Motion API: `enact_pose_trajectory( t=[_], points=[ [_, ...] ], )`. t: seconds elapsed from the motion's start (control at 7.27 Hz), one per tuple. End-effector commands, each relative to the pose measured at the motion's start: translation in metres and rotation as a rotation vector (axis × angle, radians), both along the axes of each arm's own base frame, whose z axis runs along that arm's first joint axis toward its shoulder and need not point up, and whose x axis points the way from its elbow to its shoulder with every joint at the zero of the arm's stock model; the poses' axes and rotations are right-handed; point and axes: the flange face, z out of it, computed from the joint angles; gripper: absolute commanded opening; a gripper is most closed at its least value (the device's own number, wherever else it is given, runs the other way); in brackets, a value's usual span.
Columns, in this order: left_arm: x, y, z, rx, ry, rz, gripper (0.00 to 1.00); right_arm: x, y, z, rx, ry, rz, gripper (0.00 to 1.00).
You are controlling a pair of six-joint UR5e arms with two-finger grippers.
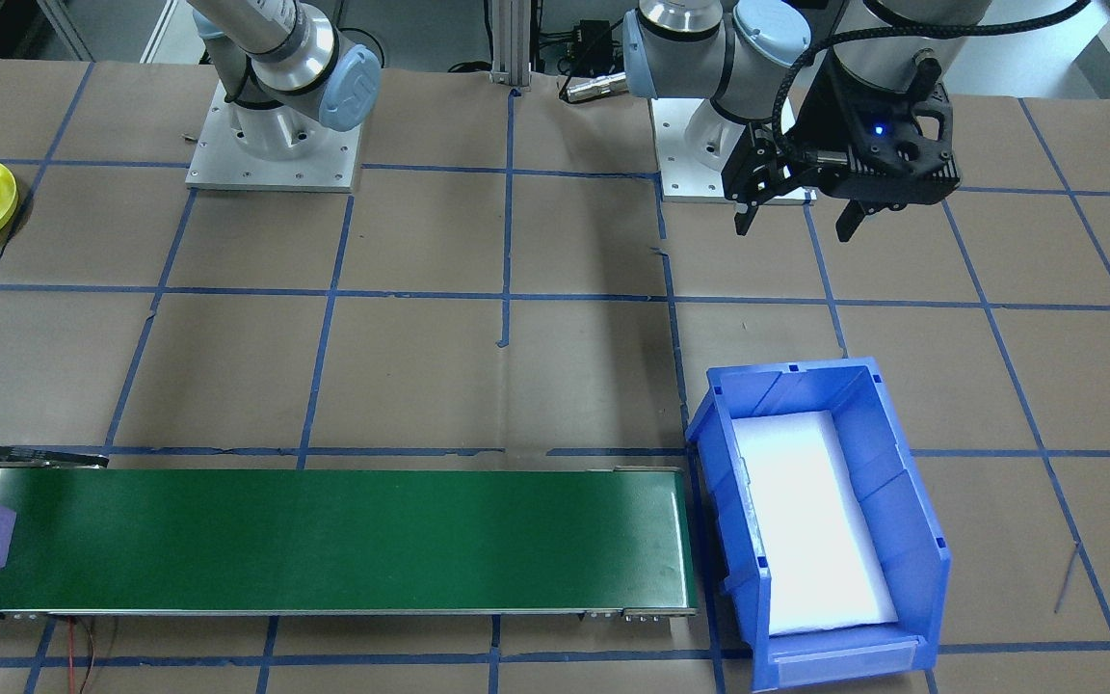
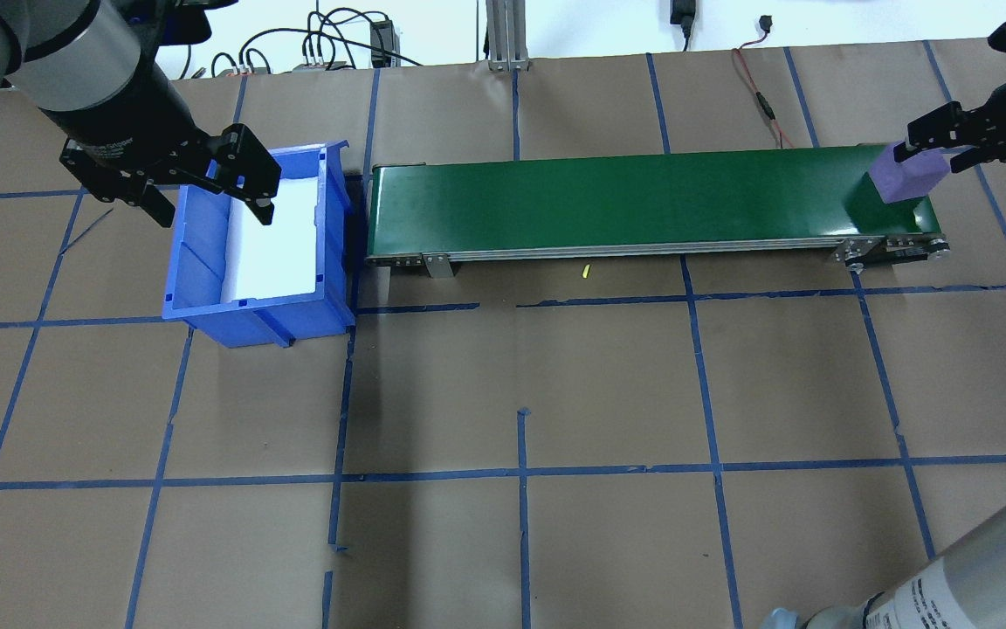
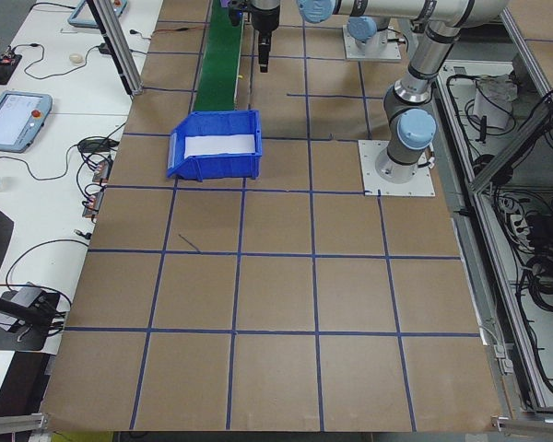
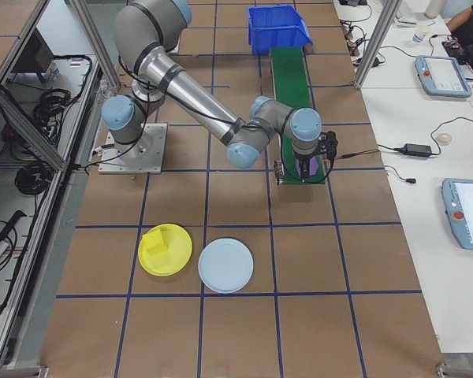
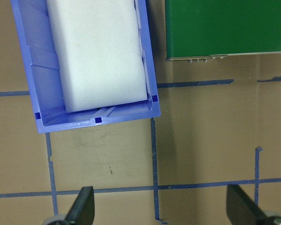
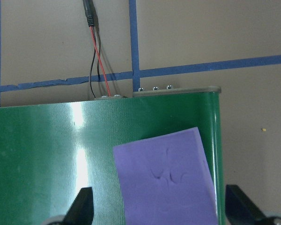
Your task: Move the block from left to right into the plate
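Hovering over the right end of the green conveyor belt point(image 2: 625, 196), the right gripper point(image 6: 160, 208) is spread wide with the purple block point(image 6: 166, 180) between its fingers point(image 6: 83, 206). Gaps show on both sides, so nothing is gripped yet. The block sits skewed on the belt, near the end edge. Judgement: the gripper is tilted off straight down, and the skew means the pads may hit corners first and twist the block.

The target yellow plate point(image 4: 177, 260) lies on the table at the robot's far right, well apart from the belt. A yellow block point(image 4: 158, 240) is already in it, so free room is limited and the purple one may end up leaning on it or on the rim. A pale blue plate point(image 4: 225, 265) is just beside the yellow one, so it is easy to drop into the wrong dish.

The left gripper point(image 1: 796, 224) is also spread and empty, parked high near the blue bin point(image 2: 193, 262), which has a white pad point(image 2: 272, 245) inside. It is out of the way. A red-and-black wire point(image 6: 97, 51) runs behind the belt end, away from the likely carry path.
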Motion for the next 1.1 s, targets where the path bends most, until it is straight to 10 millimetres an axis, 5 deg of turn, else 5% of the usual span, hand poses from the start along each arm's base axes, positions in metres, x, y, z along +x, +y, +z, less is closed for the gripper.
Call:
enact_pose_trajectory(
  t=[0.0,0.14,0.28,0.41,0.69,0.96],
  points=[
    [0.000,0.000,-0.001,0.002,0.000,0.000,1.00,-0.005,-0.010,-0.026,-0.028,0.019,0.047,0.94],
    [0.000,0.000,-0.001,0.002,-0.001,0.000,1.00,-0.006,-0.009,-0.030,-0.026,0.036,0.081,0.63],
    [0.000,0.000,-0.001,0.002,-0.001,0.000,1.00,-0.009,-0.006,-0.029,-0.004,0.077,0.092,0.22],
    [0.000,0.000,-0.001,0.001,0.000,-0.002,1.00,-0.010,-0.003,-0.017,0.008,0.110,0.092,0.08],
    [0.000,0.000,0.000,-0.001,0.000,0.000,1.00,-0.024,0.021,0.012,0.043,0.297,0.318,0.05],
    [0.002,0.000,0.004,0.001,-0.001,0.005,1.00,-0.135,0.087,0.007,0.158,0.423,0.410,0.04]
  ],
)
